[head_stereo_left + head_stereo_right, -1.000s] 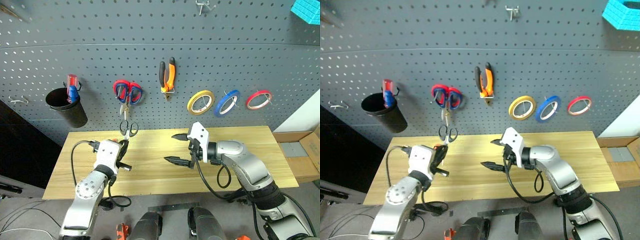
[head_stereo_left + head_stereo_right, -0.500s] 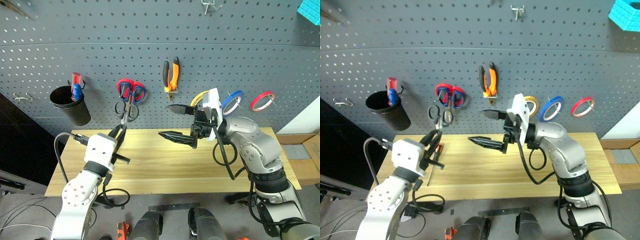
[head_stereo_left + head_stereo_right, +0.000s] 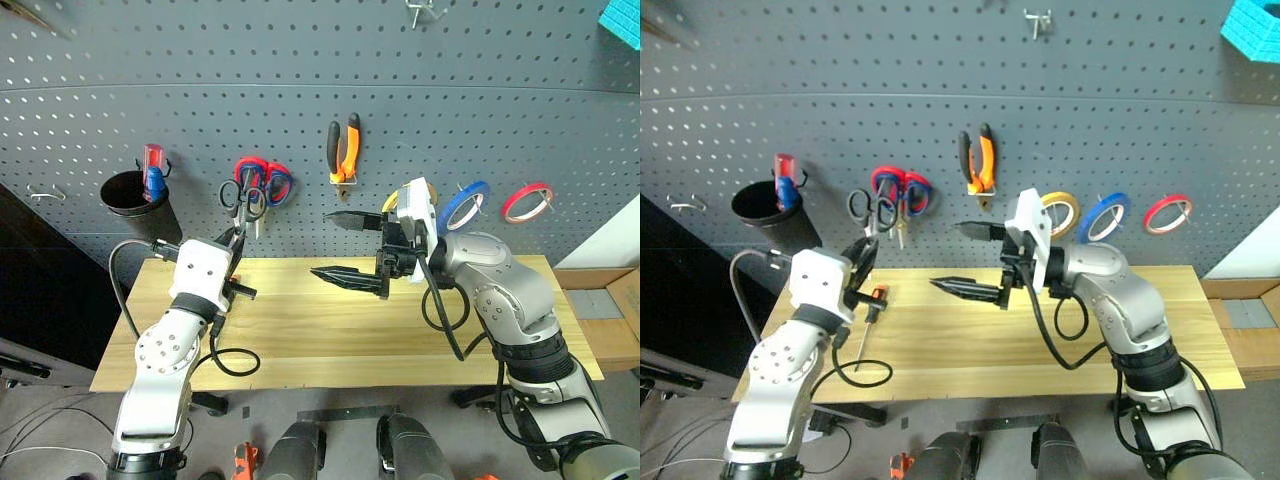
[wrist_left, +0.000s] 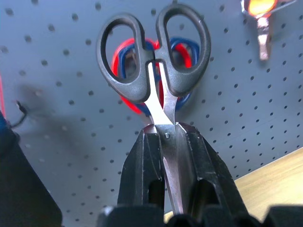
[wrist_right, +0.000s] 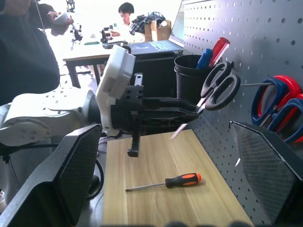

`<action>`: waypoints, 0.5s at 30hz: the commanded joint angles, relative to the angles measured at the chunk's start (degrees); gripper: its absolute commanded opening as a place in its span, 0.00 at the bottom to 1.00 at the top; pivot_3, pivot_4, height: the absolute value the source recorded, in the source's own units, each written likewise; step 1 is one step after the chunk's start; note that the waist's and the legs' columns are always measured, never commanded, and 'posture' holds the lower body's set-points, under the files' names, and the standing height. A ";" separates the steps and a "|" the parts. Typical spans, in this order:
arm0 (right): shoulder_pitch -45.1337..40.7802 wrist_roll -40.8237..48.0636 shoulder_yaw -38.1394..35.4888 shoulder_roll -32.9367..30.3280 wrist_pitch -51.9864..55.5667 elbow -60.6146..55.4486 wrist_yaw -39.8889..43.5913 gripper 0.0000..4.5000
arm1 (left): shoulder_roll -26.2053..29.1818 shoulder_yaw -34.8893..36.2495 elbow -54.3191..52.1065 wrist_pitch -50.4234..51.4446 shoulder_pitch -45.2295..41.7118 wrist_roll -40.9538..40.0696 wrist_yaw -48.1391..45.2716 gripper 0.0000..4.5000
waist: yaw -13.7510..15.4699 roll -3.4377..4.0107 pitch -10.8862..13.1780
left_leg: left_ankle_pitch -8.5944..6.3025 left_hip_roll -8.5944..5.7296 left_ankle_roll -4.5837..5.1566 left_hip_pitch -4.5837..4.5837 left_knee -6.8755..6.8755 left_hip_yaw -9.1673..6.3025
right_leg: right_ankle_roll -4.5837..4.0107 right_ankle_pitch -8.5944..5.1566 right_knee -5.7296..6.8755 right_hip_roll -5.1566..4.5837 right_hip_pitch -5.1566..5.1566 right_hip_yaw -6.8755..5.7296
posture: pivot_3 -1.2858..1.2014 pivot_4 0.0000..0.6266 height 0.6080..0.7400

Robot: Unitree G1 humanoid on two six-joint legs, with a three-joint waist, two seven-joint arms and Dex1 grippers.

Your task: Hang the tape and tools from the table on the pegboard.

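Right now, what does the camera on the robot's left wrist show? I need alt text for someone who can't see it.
The left gripper is shut on the blades of small scissors with black handles, handles up, held up in front of the dark grey pegboard. Red-and-blue scissors hang on the board right behind them, and a corner of the wooden table shows below.

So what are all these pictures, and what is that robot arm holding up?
It's a robot with two arms. Two pictures come from cameras in its head, looking down at the table and the pegboard. Two come from small cameras on its wrists. The left gripper is shut on the small scissors, lifting them near the red-and-blue scissors. The right gripper is open and holds nothing. A screwdriver lies on the table. The pliers and blue tape already hang.
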 commanded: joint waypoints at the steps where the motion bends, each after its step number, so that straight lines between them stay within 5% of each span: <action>1: -0.51 0.25 -0.78 -0.42 -0.58 -2.50 -0.56 1.00 | 0.22 -0.81 1.07 -1.94 -2.41 0.25 -0.80 0.02 | 0.02 0.00 0.00 | 0.00 0.00 0.00 -0.01 0.00 0.00 | 0.00 0.00 0.00 0.00 -0.01 0.01 | 0.52 0.27 1.00; 15: -0.05 0.21 -0.06 -0.56 -0.51 -3.77 -1.98 1.00 | -0.57 -1.14 13.06 -0.84 -10.90 3.88 3.06 0.02 | 0.04 -0.02 -0.01 | 0.02 -0.01 -0.05 -0.18 0.02 0.06 | -0.01 0.02 0.07 0.02 -0.28 -0.01 | 0.51 0.25 1.00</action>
